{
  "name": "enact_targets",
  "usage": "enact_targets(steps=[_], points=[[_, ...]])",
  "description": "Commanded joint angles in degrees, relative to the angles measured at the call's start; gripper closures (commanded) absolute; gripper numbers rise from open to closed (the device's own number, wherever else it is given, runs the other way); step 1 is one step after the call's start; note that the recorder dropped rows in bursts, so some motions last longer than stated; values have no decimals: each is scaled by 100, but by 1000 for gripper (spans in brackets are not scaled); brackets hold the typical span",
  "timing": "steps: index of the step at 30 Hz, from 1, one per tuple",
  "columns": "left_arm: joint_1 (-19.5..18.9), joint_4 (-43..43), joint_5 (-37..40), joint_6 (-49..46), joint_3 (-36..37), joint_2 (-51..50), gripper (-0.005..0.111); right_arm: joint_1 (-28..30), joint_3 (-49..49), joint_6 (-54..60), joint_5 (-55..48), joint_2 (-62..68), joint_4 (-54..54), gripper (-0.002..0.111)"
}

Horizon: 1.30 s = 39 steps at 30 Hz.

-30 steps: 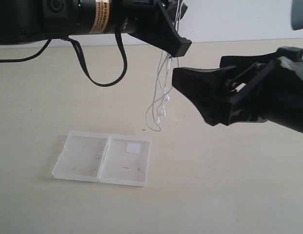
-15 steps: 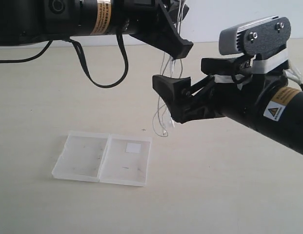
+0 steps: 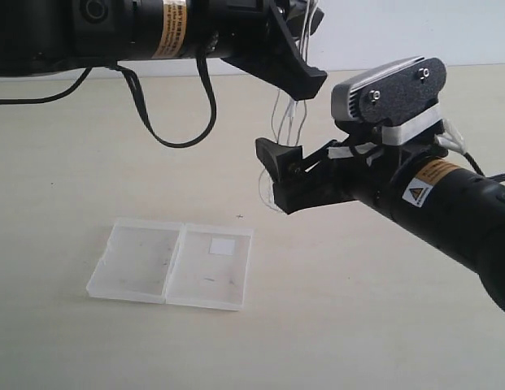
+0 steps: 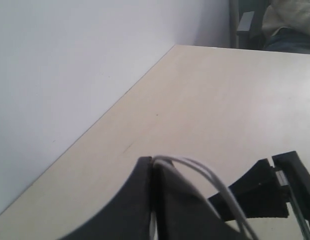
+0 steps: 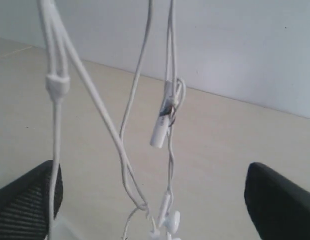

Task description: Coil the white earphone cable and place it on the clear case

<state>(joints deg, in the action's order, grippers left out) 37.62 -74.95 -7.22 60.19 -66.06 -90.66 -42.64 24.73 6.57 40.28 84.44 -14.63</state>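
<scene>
**Cable hanging from the closed left pincer, right pincer gaping around it**

The left gripper [image 3: 307, 80] is reaching in above the tabletop [image 3: 374, 325] with its jaws pressed together, and it is pinching the white earphone cable [image 5: 57, 86] at their tip. From that pinch the cable is dangling in several loose strands, in the air over the stretch of tabletop between the far edge by the wall and the clear case [image 3: 138, 262].

The right gripper [image 3: 279, 175] is standing wide open just below the left one and is gripping nothing. In the right wrist view the strands are hanging down between its two fingers [image 5: 277, 202]. The small inline piece [image 5: 159, 131] and the earbuds [image 5: 169, 220] are dangling in the middle of the gap, apart from both fingers. One strand is running close along the other finger, and whether it is touching cannot be told.

The clear case is lying open and flat on the tabletop, well away from the far edge, below and to the left of both pincers in the exterior view. Its white sticker [image 3: 223, 246] is sitting on the half nearer the cable. The cable is not touching the case.
</scene>
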Motion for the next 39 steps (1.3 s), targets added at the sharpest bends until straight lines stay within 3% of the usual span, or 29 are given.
enact_targets(steps=[1,6,15,27,39], points=[[28,18,-43,51,-54,63,107,-8,-29,118,282,156,-6,15],[28,18,-43,51,-54,63,107,-8,-29,-739,282,156,42,15],[28,18,-67,51,-54,63,107,-8,-29,-821,306,156,-194,15],[28,18,-67,51,-54,63,107,-8,-29,273,718,156,-352,15],[28,18,-64,40,-54,63,107,-8,-29,424,954,183,-130,15]])
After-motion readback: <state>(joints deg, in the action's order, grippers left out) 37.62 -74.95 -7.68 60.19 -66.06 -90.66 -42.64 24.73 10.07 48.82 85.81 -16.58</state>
